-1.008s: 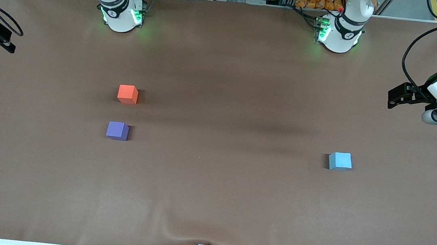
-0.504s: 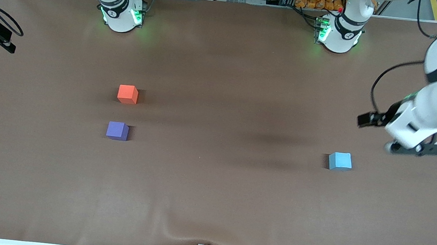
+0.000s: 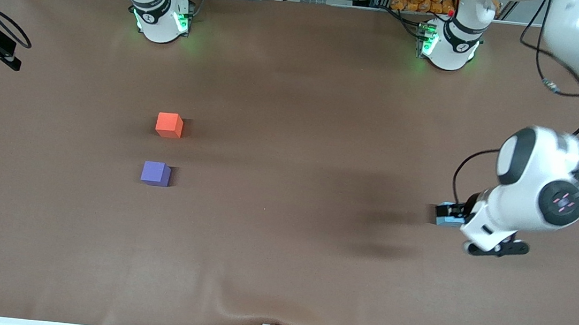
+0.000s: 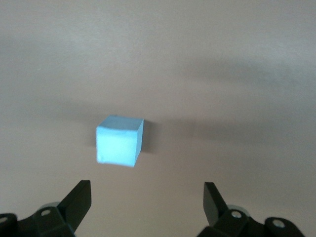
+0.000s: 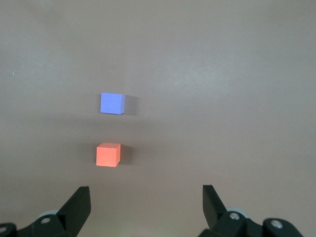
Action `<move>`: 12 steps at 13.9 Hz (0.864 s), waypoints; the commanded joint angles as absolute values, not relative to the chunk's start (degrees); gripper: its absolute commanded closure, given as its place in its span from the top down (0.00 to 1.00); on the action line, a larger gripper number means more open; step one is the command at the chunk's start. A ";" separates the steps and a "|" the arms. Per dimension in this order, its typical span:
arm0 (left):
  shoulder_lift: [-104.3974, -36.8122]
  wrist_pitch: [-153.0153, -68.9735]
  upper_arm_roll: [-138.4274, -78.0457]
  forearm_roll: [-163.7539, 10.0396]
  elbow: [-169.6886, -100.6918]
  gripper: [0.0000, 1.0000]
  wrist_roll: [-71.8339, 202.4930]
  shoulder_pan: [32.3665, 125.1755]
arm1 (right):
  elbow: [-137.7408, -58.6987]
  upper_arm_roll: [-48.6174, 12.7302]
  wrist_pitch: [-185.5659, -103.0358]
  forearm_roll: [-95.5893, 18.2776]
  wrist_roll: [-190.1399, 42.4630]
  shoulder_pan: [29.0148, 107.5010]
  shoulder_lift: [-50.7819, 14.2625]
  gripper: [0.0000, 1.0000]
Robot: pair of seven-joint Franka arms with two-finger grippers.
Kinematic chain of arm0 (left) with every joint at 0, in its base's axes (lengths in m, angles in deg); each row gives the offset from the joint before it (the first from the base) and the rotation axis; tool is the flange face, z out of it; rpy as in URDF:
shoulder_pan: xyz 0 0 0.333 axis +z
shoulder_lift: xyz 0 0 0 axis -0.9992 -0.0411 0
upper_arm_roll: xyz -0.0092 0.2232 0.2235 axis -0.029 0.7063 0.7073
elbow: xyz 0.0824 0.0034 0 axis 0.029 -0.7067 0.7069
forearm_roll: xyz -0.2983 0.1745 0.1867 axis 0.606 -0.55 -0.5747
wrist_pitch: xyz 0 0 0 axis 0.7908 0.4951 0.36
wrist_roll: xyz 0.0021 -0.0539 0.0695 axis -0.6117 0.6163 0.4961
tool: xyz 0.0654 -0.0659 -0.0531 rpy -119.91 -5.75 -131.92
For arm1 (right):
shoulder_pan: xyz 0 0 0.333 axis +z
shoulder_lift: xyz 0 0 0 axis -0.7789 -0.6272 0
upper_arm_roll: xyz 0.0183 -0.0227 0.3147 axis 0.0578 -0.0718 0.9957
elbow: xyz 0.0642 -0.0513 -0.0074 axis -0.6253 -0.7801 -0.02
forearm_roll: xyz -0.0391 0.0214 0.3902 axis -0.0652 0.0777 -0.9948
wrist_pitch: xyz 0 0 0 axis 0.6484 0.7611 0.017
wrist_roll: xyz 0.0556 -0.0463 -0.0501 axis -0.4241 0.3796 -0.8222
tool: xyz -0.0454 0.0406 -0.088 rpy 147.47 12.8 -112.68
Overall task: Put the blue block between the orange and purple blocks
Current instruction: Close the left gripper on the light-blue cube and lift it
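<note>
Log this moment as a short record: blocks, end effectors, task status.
blue block: on the table toward the left arm's end, not gripped
orange block: toward the right arm's end, farther from the front camera than the purple block, with a gap between them
left end effector: open, over the blue block
right end effector: open, holding nothing, waiting above the orange and purple blocks
task status: blue block not yet picked up or placed in the gap
</note>
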State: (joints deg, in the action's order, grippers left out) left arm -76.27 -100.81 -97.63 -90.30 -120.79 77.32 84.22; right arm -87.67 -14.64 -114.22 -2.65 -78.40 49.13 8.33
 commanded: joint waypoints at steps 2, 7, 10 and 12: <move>-80.14 -103.94 -97.91 -96.82 -122.91 1.00 73.14 85.18 | -88.49 -13.72 -113.58 -3.13 -77.86 47.73 9.34 1.00; -80.14 -112.74 -97.91 -97.27 -132.24 1.00 66.53 88.17 | -88.49 -13.72 -113.58 -3.13 -77.77 47.73 9.34 1.00; -81.63 -112.84 -97.82 -97.27 -133.12 1.00 65.91 88.26 | -88.49 -13.72 -113.58 -3.13 -76.89 47.82 9.34 1.00; -82.34 -112.84 -97.82 -97.19 -133.12 1.00 65.91 88.26 | -88.49 -13.72 -113.58 -3.22 -76.89 47.82 9.34 1.00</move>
